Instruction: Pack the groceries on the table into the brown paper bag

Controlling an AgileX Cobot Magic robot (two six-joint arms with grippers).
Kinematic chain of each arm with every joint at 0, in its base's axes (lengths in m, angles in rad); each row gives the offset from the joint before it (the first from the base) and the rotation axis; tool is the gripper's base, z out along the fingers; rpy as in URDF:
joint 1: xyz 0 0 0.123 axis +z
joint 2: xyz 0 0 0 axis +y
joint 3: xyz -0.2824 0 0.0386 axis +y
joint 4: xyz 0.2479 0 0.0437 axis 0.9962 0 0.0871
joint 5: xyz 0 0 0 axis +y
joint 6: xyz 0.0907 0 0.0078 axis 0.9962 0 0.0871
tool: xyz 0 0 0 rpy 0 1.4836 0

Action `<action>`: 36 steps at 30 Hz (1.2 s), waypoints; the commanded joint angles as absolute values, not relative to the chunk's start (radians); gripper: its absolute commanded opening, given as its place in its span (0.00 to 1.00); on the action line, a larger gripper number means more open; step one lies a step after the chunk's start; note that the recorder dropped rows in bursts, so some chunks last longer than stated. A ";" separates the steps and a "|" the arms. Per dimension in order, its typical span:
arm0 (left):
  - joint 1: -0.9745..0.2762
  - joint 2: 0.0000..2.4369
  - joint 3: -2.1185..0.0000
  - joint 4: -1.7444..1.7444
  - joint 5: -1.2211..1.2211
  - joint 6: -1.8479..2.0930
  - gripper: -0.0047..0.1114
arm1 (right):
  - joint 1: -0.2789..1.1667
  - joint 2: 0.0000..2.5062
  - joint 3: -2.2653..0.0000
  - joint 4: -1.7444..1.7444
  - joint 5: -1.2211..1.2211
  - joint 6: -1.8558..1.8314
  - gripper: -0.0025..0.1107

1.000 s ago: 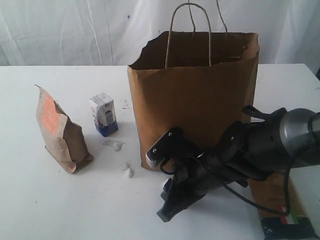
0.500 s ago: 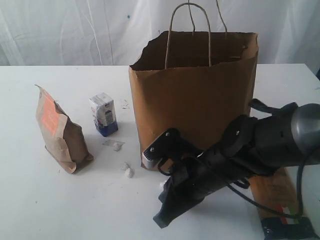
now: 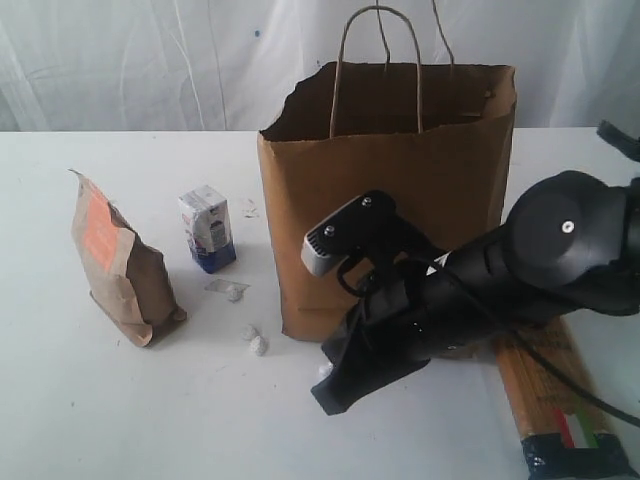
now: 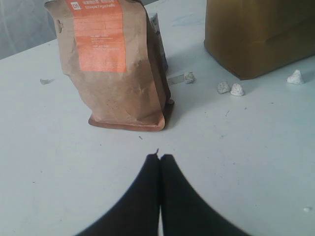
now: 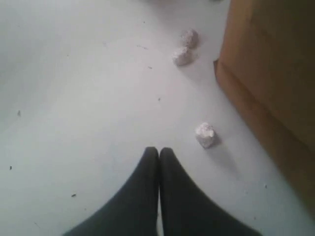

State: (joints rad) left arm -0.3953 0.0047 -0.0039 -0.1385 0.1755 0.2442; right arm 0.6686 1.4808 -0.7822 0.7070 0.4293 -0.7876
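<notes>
Right gripper [image 3: 333, 393] is shut tight, with nothing in it. Its two black fingers [image 5: 142, 189] press together. The tip is raised above the table [image 3: 120, 420], near the front bottom edge of the brown paper bag [image 3: 390, 190]. The left gripper [image 4: 160, 158] is shut too and holds nothing. It points at the brown orange-labelled pouch [image 4: 115, 64].

In front of the bag, on the right arm's side, the long spaghetti packet [image 3: 560, 405] lies flat on the table. Part of it is hidden under the black arm. One small white lump [image 5: 205, 134] sits just beside the bag's bottom edge, close to the right gripper. Two more little white lumps [image 3: 255, 342] lie near the bag's front corner, on the left arm's side.

Farther out from the bag on that side, the pouch stands upright. The small white-blue carton [image 3: 208, 228] stands between the pouch and the bag, a bit farther back. The bag stands tall on the table, and its top is open and ragged. Behind the bag hangs a white curtain [image 3: 120, 60].
</notes>
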 commanded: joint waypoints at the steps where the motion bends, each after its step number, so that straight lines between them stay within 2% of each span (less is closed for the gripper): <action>1: -0.391 0.000 0.000 -0.143 0.175 0.241 0.04 | 0.667 1.489 -0.778 0.565 0.458 -0.639 0.03; 3: -0.391 0.000 0.000 -0.143 0.175 0.241 0.04 | 0.667 1.504 -0.778 0.551 0.464 -0.621 0.09; 7: -0.391 0.000 0.000 -0.143 0.175 0.241 0.04 | 0.667 1.545 -0.778 0.544 0.422 -0.612 0.33; 10: -0.391 0.000 0.000 -0.143 0.175 0.241 0.04 | 0.667 1.588 -0.791 0.544 0.391 -0.600 0.45; 23: -0.391 0.000 0.000 -0.143 0.175 0.241 0.04 | 0.667 1.780 -0.938 0.408 0.467 -0.506 0.44; 36: -0.391 0.000 0.000 -0.143 0.175 0.241 0.04 | 0.667 1.810 -0.946 0.343 0.442 -0.467 0.44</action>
